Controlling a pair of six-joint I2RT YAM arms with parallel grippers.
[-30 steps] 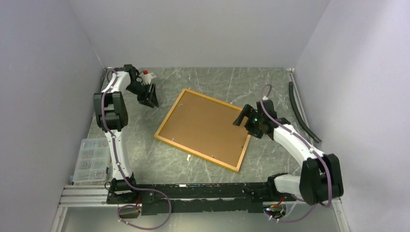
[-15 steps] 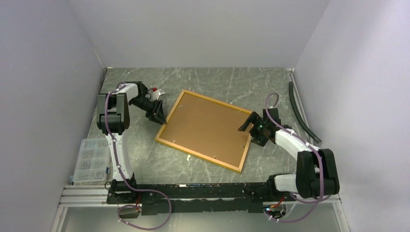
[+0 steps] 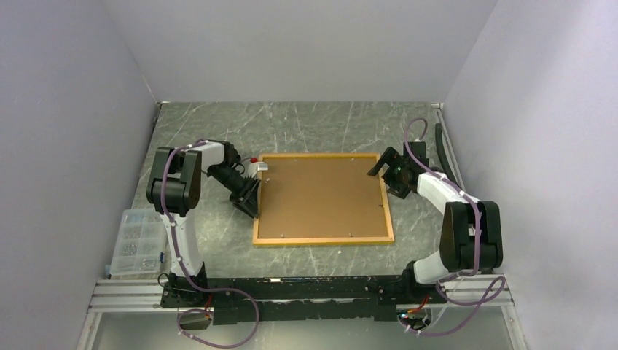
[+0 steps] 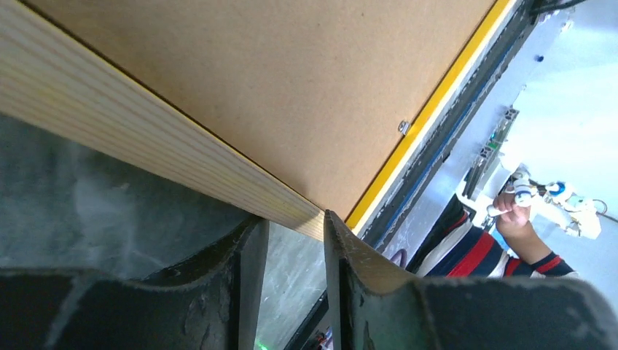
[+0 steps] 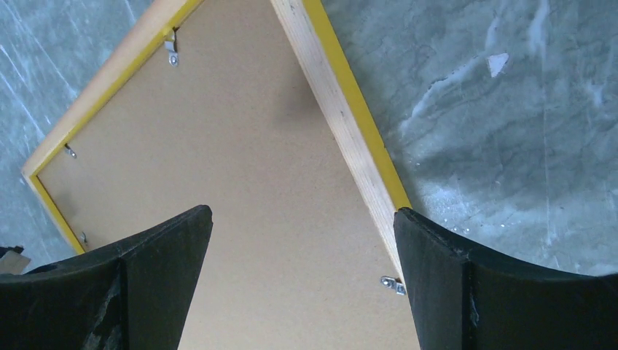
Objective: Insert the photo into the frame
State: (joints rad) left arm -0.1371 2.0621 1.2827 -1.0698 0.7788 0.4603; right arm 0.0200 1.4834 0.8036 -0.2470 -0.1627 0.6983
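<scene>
Left end effector [image 4: 293, 219]: fingers [image 4: 248, 284] nearly together with a thin gap, tips at the outer face of the left rail of the thin-railed yellow-orange wooden picture frame [image 3: 321, 238]. Can't tell if it's pinching the rail. Right end effector [image 5: 302, 215]: spread wide, straddling the frame's far right corner, contact unclear. Frame lies flat on the grey marbled bench [image 3: 321, 124], back up, square to the arm bases. Plain brown backing board [image 3: 321, 197] sits inside it, small metal tabs [image 5: 171, 49] along the inner edge. Clear plastic compartment box [image 3: 135, 240] at near left.
</scene>
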